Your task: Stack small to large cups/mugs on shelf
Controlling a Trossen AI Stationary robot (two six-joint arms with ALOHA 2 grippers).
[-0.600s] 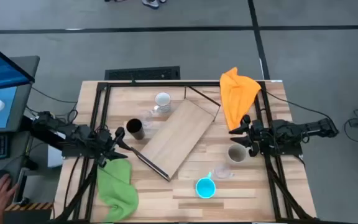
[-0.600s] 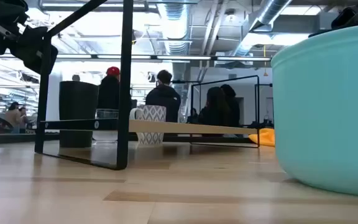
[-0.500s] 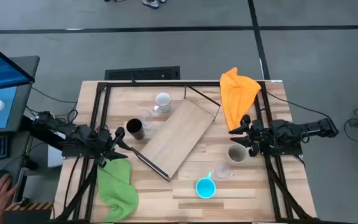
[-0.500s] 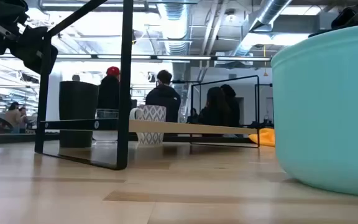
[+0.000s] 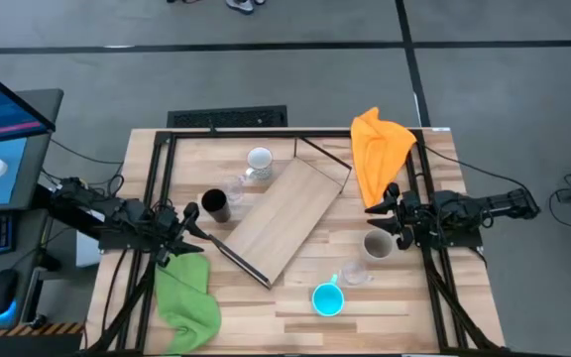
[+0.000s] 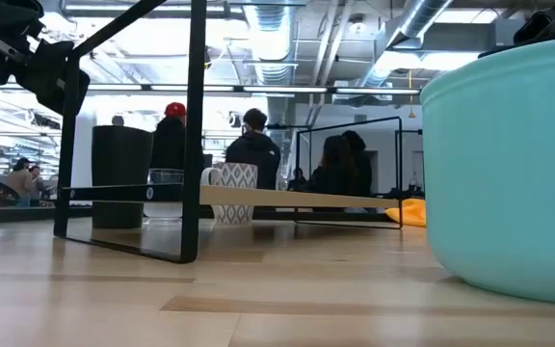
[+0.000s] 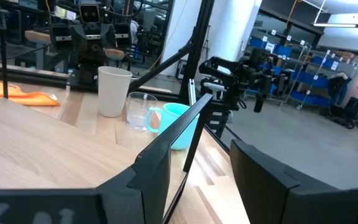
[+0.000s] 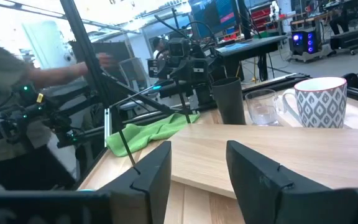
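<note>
Left gripper point(image 5: 188, 226) hangs well above the table at its left edge, arm stretched in flat from the side, fingers parted and holding nothing. Just ahead of its tips stands the black cup point(image 5: 215, 205), with a clear glass point(image 5: 234, 190) right beside that. Below the gripper lies a green cloth point(image 5: 187, 301). Further out in front, the shelf point(image 5: 280, 218) sits slanted across the middle of the table point(image 5: 395, 307), and the white mug point(image 5: 259, 161) stands near its far end.

Over on the right edge, the right gripper point(image 5: 386, 210) mirrors it, arm level and reaching inward, fingers apart, empty. The beige cup point(image 5: 378, 245) sits just beside its tips, a second glass point(image 5: 355, 272) a little beyond, then the blue mug point(image 5: 327, 297) toward the front. An orange cloth point(image 5: 381, 148) lies close on the gripper's other side.
</note>
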